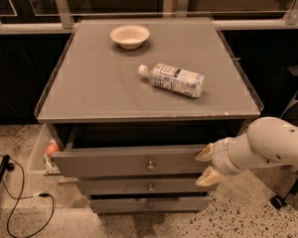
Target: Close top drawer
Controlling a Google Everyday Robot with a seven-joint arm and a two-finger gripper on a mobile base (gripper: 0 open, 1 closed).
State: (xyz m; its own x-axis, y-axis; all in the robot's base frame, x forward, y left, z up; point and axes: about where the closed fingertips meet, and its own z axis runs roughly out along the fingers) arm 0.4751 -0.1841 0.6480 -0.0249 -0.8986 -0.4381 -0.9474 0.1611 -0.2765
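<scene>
The top drawer [114, 161] of the grey cabinet stands partly pulled out, with its dark inside showing behind the flat front panel. Its small round knob [150, 165] sits at the centre of the panel. My gripper [206, 165] is at the right end of the drawer front, on the white arm that reaches in from the right. Its two tan fingertips [204, 153] are spread apart, one above the other, against the panel's right edge. They hold nothing.
A white bowl [129, 35] and a plastic bottle lying on its side [173, 79] rest on the cabinet top [89, 93]. Two more knobbed drawer fronts [150, 186] sit below. An orange object [51, 148] lies left of the cabinet, with a black cable [20, 202] on the floor.
</scene>
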